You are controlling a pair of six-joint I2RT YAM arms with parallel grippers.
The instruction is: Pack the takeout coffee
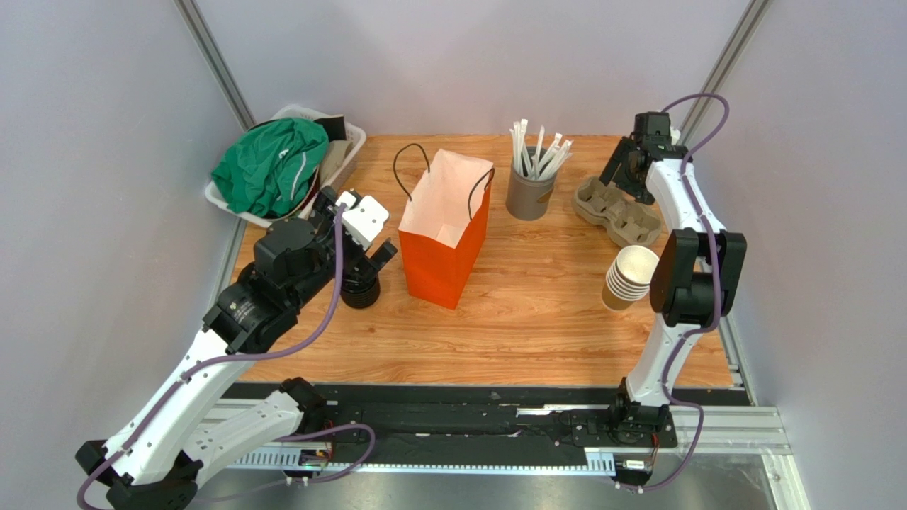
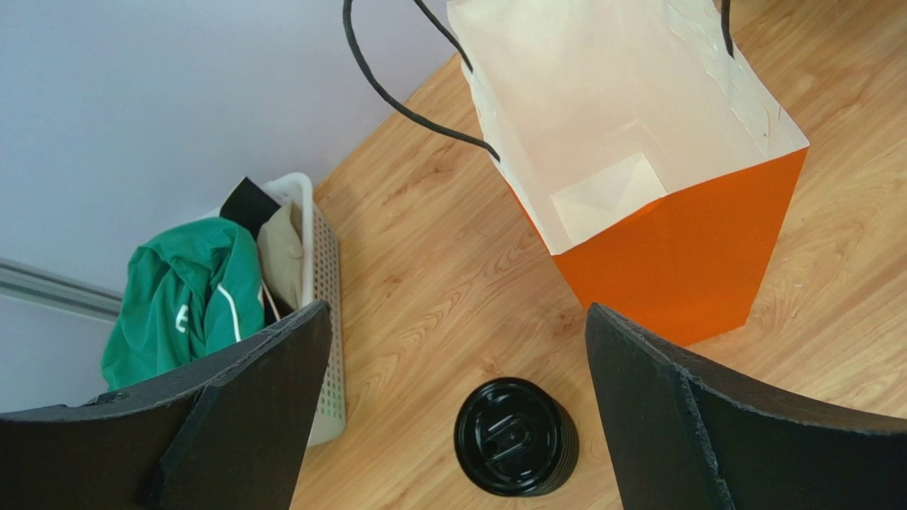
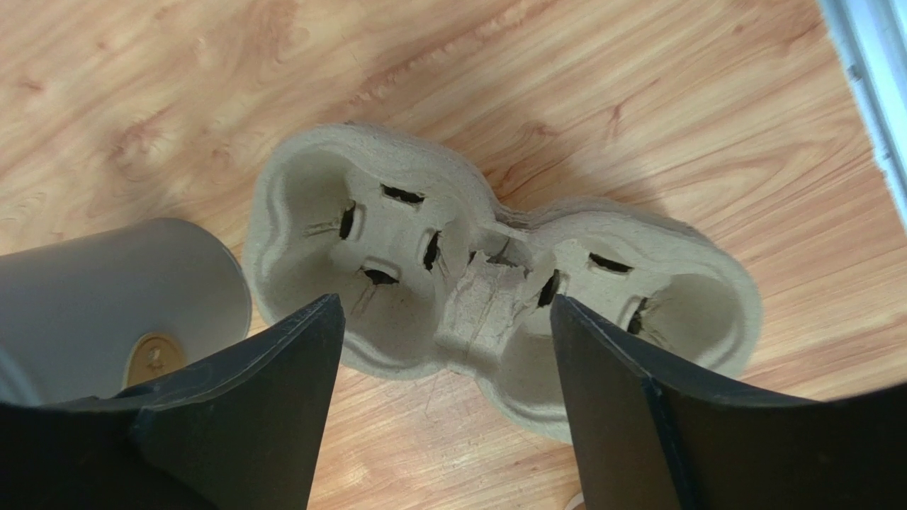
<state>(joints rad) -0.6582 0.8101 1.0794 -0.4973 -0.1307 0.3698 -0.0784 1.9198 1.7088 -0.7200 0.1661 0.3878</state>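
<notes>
A round black lid (image 2: pixel 512 434) tops a short black ribbed stack on the wood table; it shows as a dark shape in the top view (image 1: pixel 360 289). I see no single tan cup under it. My left gripper (image 1: pixel 369 264) hangs open and empty above the lid, which lies between and below the fingers in the left wrist view (image 2: pixel 458 319). An orange paper bag (image 1: pixel 447 239) stands open just to the right, white inside (image 2: pixel 596 138). My right gripper (image 1: pixel 625 175) is open and empty over a pulp cup carrier (image 3: pixel 362 213).
A stack of lidless tan cups (image 1: pixel 630 278) lies at the right by the right arm. A grey cup of white straws (image 1: pixel 529 191) stands behind the bag, beside the carrier (image 1: pixel 615 209). A white basket (image 1: pixel 346 149) with green cloth sits at the back left.
</notes>
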